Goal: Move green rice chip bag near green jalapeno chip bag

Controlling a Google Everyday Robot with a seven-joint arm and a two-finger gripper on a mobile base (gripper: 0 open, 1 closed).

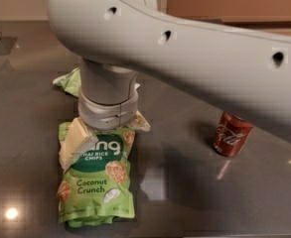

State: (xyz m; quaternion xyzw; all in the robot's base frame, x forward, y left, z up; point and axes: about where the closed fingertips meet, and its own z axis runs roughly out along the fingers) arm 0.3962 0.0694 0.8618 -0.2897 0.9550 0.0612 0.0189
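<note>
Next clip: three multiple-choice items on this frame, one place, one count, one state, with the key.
1. Seen from the camera, the can is: A) left of the big green bag B) right of it C) on it
2. Green bags on the table? A) one B) two C) three
3. The claw is: A) open over the big green bag's top end B) shut on the can C) out of view
Key: B, the can sits off to the bag's right; B, a small green bag lies farther back; A, its fingers are spread at the bag's top.
</note>
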